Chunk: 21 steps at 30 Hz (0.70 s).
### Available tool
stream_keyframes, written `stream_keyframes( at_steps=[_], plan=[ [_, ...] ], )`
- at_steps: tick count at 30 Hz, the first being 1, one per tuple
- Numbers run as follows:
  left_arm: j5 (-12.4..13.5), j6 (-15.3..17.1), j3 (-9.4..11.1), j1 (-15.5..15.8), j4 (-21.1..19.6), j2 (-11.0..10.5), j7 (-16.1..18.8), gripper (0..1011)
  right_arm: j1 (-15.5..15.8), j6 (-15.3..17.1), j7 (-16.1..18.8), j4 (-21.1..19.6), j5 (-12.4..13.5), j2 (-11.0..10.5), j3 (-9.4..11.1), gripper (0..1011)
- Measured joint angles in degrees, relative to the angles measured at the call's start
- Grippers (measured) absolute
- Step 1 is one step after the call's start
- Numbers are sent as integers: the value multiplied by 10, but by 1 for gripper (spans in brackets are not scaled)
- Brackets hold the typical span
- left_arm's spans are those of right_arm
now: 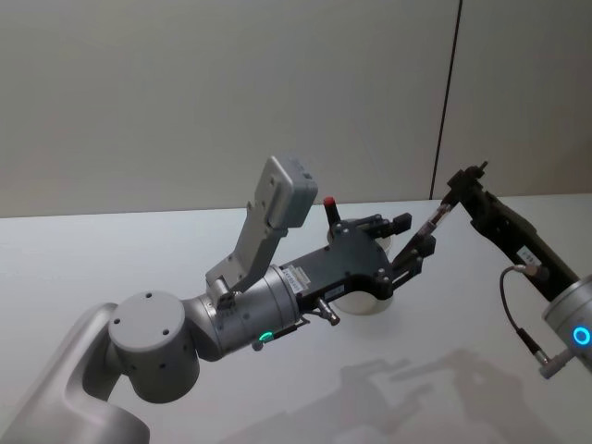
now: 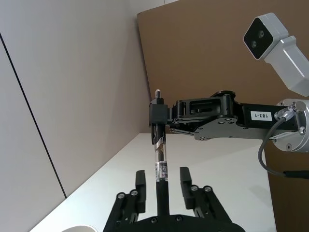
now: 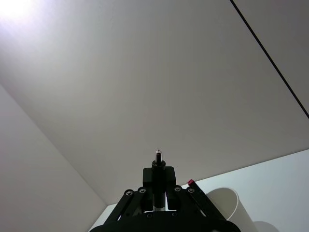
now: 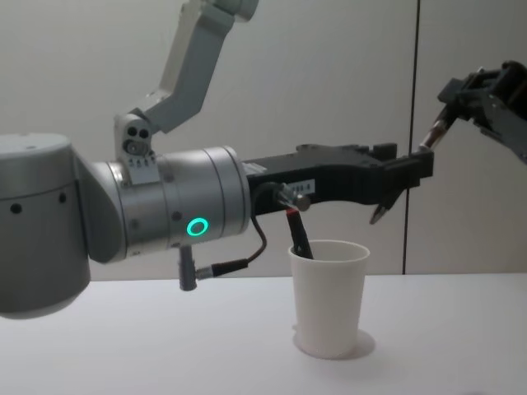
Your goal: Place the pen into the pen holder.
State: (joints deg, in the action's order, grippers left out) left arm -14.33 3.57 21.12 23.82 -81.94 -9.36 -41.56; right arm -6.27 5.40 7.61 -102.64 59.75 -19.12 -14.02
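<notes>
I see the right gripper [image 2: 158,113] clamping the pen [image 2: 161,162] near 1 end, its free end hanging between the open left gripper [image 2: 162,186] fingers, above the pen holder [image 4: 329,296].

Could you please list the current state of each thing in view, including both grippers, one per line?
Pen: held in the air by its upper end, its lower end between the left fingers, not in the cup.
Right gripper: shut on the pen.
Left gripper: open, fingers either side of the pen.
Paper cup: upright on the table, already holding a red-capped pen.
</notes>
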Motion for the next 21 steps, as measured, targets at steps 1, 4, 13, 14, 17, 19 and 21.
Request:
stream_keyframes(
  at_steps=[1,4,13,14,17,19,21],
  plan=[
    [0,0,0,0,0,0,0,448,0,0,0,0,0,0,0,143],
    [0,0,0,0,0,0,0,550,0,0,0,0,0,0,0,143],
    [0,0,0,0,0,0,0,842,0,-1,1,1,0,0,0,143],
    [0,0,0,0,0,0,0,855,0,-1,1,1,0,0,0,143],
    [0,0,0,0,0,0,0,944,0,-1,1,1,0,0,0,143],
    [0,0,0,0,0,0,0,972,0,-1,1,1,0,0,0,143],
    [0,0,0,0,0,0,0,1003,0,-1,1,1,0,0,0,143]
  ],
)
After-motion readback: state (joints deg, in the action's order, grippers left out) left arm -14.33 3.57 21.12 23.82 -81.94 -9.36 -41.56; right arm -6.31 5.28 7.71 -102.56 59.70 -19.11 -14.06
